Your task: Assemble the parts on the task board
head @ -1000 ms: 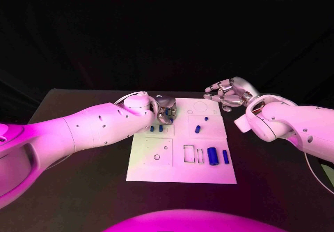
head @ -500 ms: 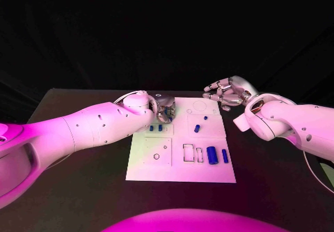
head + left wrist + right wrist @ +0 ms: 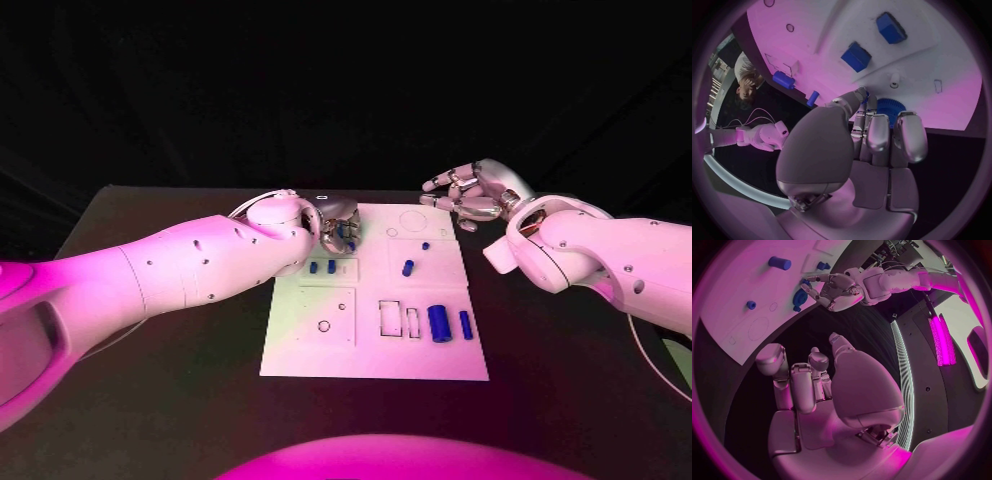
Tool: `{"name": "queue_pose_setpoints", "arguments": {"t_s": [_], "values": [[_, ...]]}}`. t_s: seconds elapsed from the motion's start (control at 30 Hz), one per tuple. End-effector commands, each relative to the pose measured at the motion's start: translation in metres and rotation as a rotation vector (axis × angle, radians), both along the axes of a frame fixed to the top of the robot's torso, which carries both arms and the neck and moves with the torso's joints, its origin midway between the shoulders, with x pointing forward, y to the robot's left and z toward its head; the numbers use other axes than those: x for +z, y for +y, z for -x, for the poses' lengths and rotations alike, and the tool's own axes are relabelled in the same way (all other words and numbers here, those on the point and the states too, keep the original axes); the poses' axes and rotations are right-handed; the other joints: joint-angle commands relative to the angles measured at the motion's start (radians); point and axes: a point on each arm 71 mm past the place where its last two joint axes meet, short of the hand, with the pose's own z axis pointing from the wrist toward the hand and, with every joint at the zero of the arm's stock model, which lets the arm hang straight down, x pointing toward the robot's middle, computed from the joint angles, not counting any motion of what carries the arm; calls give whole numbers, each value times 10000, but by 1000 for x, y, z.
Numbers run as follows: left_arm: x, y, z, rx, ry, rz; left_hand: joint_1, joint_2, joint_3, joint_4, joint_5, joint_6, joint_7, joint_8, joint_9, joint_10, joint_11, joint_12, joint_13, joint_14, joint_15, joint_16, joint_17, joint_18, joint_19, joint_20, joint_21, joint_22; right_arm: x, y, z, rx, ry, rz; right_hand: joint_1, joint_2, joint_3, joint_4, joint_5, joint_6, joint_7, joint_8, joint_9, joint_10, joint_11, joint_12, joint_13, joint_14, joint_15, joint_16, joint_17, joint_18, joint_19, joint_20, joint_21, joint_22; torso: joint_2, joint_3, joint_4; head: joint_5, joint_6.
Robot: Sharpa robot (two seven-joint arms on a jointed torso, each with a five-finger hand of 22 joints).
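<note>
Now my left hand (image 3: 870, 145) pinches small blue part beside blue gear (image 3: 891, 109) upper middle of board; light, stiff, fingertip-grip; right hand (image 3: 469, 196) spread

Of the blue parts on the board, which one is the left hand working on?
The small blue part beside the round toothed blue gear at the board's far left corner: the left hand has its fingertips around it. The other blue parts lie apart, untouched.

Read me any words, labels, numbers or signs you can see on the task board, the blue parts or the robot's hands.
None can be read.
Task board: outlined shapes, no lettering.
Blue parts: plain.
Left hand and right hand: no legible marking.
</note>
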Motion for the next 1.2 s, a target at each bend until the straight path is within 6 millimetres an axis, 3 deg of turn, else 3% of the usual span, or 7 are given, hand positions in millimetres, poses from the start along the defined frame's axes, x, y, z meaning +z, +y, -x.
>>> {"name": "queue_pose_setpoints", "arguments": {"t_s": [0.03, 0.2, 0.6, 1.2], "values": [[6, 2, 2, 63, -113, 697, -104, -2, 7, -68, -3, 25, 86, -51, -16, 52, 29, -56, 8, 124, -12, 64, -13, -109, 41, -34, 72, 23, 0, 0, 0, 117, -23, 10, -24, 81, -34, -36, 40, -4, -11, 61, -15, 46, 3, 22, 9, 376, -76, -29, 124, 188, -62, -8, -9, 9, -6, 8, 6, -5, 45], [14, 13, 4, 165, -97, 894, -144, -10, 9, -75, -6, 53, 84, -57, -13, 81, 28, -68, 18, 123, -8, 70, -19, -110, 42, -33, 76, 27, 0, -1, 0, 81, -28, 20, -24, 81, -34, -36, 40, -4, -11, 61, -15, 46, 3, 22, 9, 376, -76, -29, 124, 188, -62, -8, -9, 9, -17, 17, 24, -11, 72], [16, 41, 5, 513, 414, 695, -280, -61, -10, -77, -14, 97, 75, -93, -12, 130, 23, -122, 39, 118, -10, 87, -44, -106, 31, -33, 70, 20, 0, -1, 0, 79, -24, 23, -24, 81, -34, -36, 40, -4, -11, 61, -15, 46, 3, 22, 9, 376, -76, -29, 124, 188, -62, -8, -9, 9, 4, -11, 17, 12, 85], [9, 49, 1, 733, 830, 322, -319, -57, -7, -72, -15, 114, 68, -104, -11, 142, 20, -143, 46, 114, -11, 88, -58, -102, 20, -34, 57, 4, 0, 0, -1, 100, -22, 23, -24, 81, -34, -36, 40, -4, -11, 61, -15, 46, 3, 22, 9, 376, -76, -29, 124, 188, -62, -8, -9, 9, 4, -1, 6, 31, 16]]}}
